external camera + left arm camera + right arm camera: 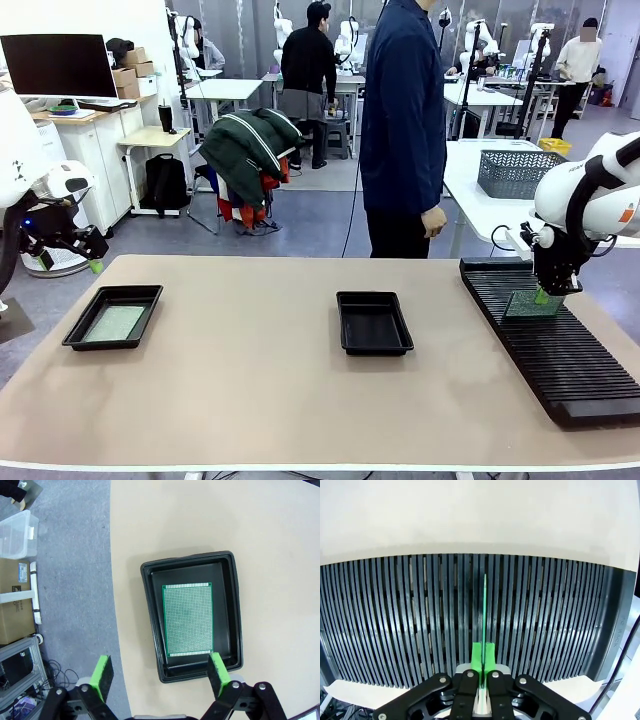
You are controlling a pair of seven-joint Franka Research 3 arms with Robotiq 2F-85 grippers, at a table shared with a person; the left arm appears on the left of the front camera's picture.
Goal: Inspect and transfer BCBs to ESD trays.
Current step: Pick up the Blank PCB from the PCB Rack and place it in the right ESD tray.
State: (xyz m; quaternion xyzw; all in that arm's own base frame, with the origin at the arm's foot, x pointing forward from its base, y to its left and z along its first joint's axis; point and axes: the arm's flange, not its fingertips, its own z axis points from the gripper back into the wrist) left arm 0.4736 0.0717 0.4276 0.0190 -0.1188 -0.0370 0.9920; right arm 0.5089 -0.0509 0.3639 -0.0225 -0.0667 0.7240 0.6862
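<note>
One green BCB [530,304] stands on edge in the long black slotted rack [545,350] at the table's right, and my right gripper [545,293] is shut on its top edge. In the right wrist view that BCB [484,615] is a thin green line rising from my shut right gripper [483,661] over the rack slots [395,620]. A second BCB [187,619] lies flat in the left ESD tray [231,570], also seen as the BCB [113,323] in the tray [80,330] at the table's left. My left gripper [160,672] hangs open above that tray's near end. The other ESD tray [374,322] sits mid-table.
A person in a dark blue jacket [402,110] stands at the far side, one hand [434,221] hanging by the table edge. A grey wire-mesh basket [514,172] sits on the table behind. The table's left edge and grey floor [70,580] lie beside the left tray.
</note>
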